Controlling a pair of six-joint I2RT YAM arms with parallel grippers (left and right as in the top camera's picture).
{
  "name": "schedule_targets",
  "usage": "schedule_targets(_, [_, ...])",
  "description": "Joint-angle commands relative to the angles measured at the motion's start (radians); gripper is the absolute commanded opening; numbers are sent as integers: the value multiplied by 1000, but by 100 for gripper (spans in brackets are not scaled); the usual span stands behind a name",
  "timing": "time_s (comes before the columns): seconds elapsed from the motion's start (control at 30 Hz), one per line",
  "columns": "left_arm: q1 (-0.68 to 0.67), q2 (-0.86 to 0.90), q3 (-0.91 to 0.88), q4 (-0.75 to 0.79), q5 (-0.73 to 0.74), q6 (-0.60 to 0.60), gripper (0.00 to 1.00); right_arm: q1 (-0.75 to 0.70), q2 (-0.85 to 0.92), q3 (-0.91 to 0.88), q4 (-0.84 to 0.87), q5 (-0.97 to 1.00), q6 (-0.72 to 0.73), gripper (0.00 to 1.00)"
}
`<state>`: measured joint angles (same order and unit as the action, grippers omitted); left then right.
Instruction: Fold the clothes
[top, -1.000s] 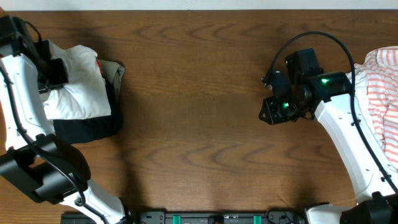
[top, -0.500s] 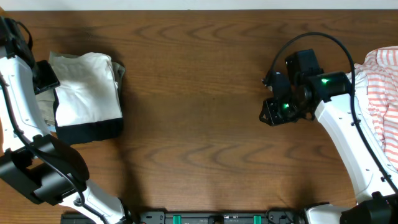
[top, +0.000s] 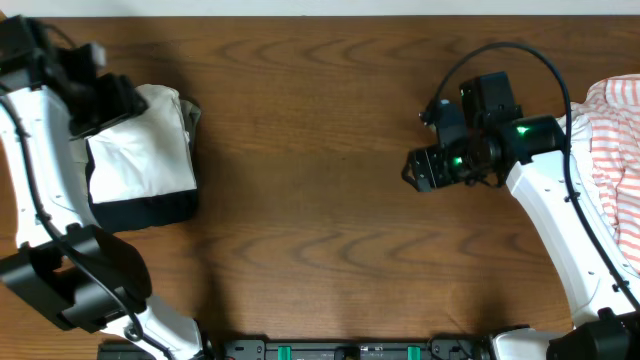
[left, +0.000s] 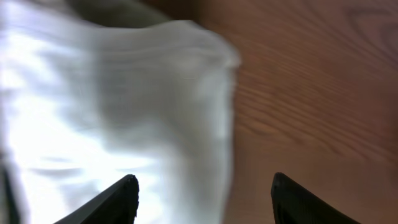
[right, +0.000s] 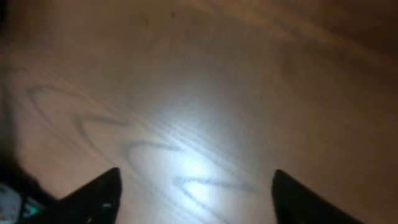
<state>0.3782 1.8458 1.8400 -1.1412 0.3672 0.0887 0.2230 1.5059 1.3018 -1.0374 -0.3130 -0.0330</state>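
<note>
A folded white shirt (top: 145, 155) lies at the table's left on top of a dark garment (top: 145, 210). My left gripper (top: 120, 100) hovers over the shirt's far left corner, open and holding nothing. In the left wrist view the white shirt (left: 112, 106) is blurred below the left gripper (left: 202, 186), whose jaws stand wide apart. A white orange-striped garment (top: 612, 150) is heaped at the right edge. My right gripper (top: 415, 170) hangs open over bare wood, well left of that heap. In the right wrist view, only table shows between the fingers of the right gripper (right: 196, 183).
The brown wooden table (top: 320, 130) stretches between the two piles. An olive cloth edge (top: 193, 115) peeks out at the shirt's right side. The arm bases stand along the near edge (top: 350, 350).
My left gripper opened and let go of the white shirt, which settled flatter on the pile, then shifted toward the far side. My right gripper opened and moved slightly toward the far side.
</note>
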Motion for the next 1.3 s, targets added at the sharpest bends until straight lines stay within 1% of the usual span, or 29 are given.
schedule_targets(0.0, [-90, -32, 14, -6, 51, 31, 70, -8, -14, 10, 59, 65, 2, 98])
schedule_targets(0.03, [-118, -32, 14, -7, 36, 31, 71, -8, -14, 10, 81, 96, 2, 99])
schedule_targets(0.2, [-260, -32, 14, -18, -98, 29, 74, -11, -14, 10, 200, 243, 2, 99])
schedule_targets(0.23, [-284, -32, 13, -17, -127, 26, 78, -14, -14, 10, 225, 274, 2, 99])
schedule_targets(0.27, [-303, -31, 13, -16, -150, 27, 98, -15, -14, 10, 246, 293, 2, 99])
schedule_targets(0.47, [-349, -31, 13, -20, -158, 26, 98, -19, -14, 10, 347, 325, -18, 99])
schedule_targets(0.57, [-349, -32, 14, -23, -151, 27, 98, -39, -18, 10, 365, 325, 6, 99])
schedule_targets(0.67, [-338, -50, 14, -72, -103, 28, 98, -76, -48, 10, 337, 315, 89, 99])
schedule_targets(0.73, [-338, -77, 13, -93, -72, 55, 98, -105, -91, 10, 301, 289, 92, 99])
schedule_targets(0.93, [-341, -251, -4, -81, -73, 59, 98, -139, -283, 10, 192, 283, 76, 99])
schedule_targets(1.07, [-341, -409, -95, -26, -73, 61, 98, -130, -430, -21, 154, 302, 77, 99])
schedule_targets(1.17, [-340, -546, -235, 62, -72, 55, 98, -130, -564, -95, 174, 311, 76, 99])
schedule_targets(1.27, [-341, -697, -420, 170, -72, 34, 98, -130, -682, -174, 177, 310, 77, 99])
